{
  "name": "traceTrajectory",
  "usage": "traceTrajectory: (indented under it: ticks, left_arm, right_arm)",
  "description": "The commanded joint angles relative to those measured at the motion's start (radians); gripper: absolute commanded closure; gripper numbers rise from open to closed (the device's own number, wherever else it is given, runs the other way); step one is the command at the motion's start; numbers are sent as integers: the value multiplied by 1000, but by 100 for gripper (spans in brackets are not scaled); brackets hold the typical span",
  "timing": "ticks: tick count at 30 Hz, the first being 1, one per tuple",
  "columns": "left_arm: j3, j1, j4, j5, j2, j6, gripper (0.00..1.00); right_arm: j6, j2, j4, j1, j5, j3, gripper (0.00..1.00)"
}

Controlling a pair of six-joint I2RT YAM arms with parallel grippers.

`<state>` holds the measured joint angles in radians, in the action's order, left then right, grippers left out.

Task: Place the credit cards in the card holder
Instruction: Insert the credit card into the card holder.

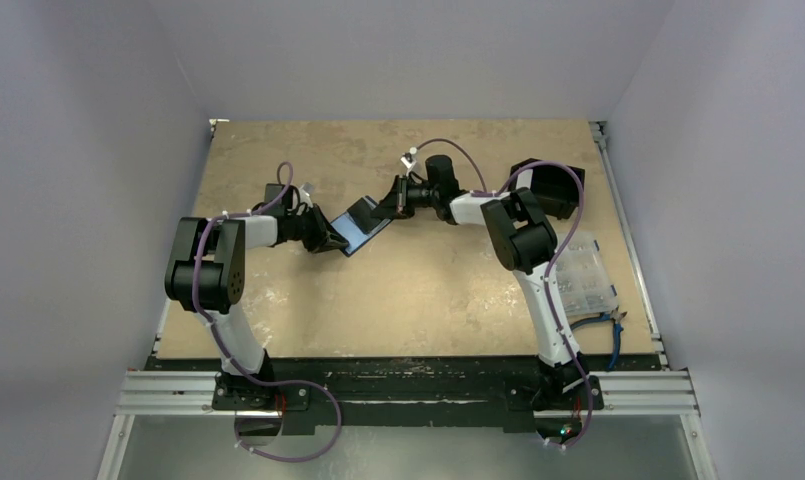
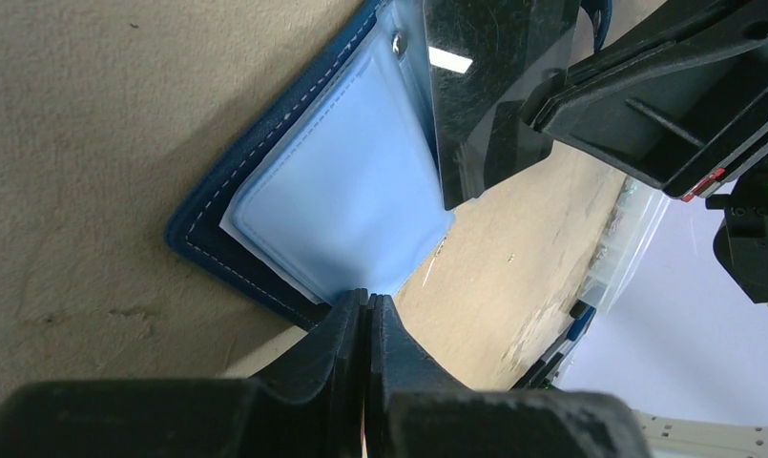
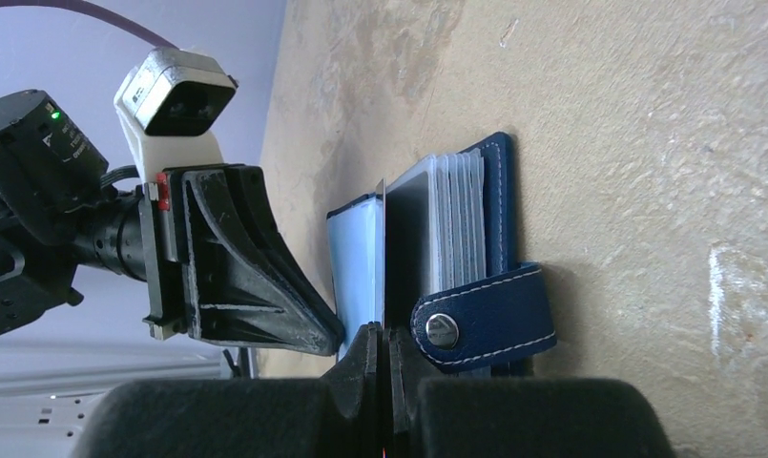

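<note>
Navy card holder (image 1: 363, 228) lies open on the tabletop (image 1: 428, 290); left tool (image 2: 368, 315) pinches its pale leaf (image 2: 342, 191), right tool (image 3: 380, 348) a dark sheet (image 2: 485, 86) opposite.

Robotics lab work cell seen from above. Two black-and-white robot arms, left arm (image 1: 206, 265) and right arm (image 1: 523, 235), are bolted to an aluminium rail (image 1: 418, 392) at the near edge of a worn, stained tan tabletop (image 1: 418, 300). Plain pale walls (image 1: 78, 200) enclose the tabletop on three sides. Purple cables (image 1: 333, 405) loop along each arm. A clear plastic compartment box (image 1: 586, 280) of small parts sits at the tabletop's right edge
</note>
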<state>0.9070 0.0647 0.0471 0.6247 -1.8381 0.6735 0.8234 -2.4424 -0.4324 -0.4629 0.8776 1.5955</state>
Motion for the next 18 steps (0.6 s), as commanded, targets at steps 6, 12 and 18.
traceTrajectory:
  ticks: [6,12,18]
  left_arm:
    - [-16,-7,81,-97,-54,-21,100]
    - [-17,-7,80,-95,-51,-21,100]
    - [-15,-7,80,-95,-50,-21,100]
  right_arm:
    - [47,-32,10,1,32,81,100]
    - [-43,-17,76,-5,-4,61,100]
    - [-134,-22,183,-4,-44,79,100]
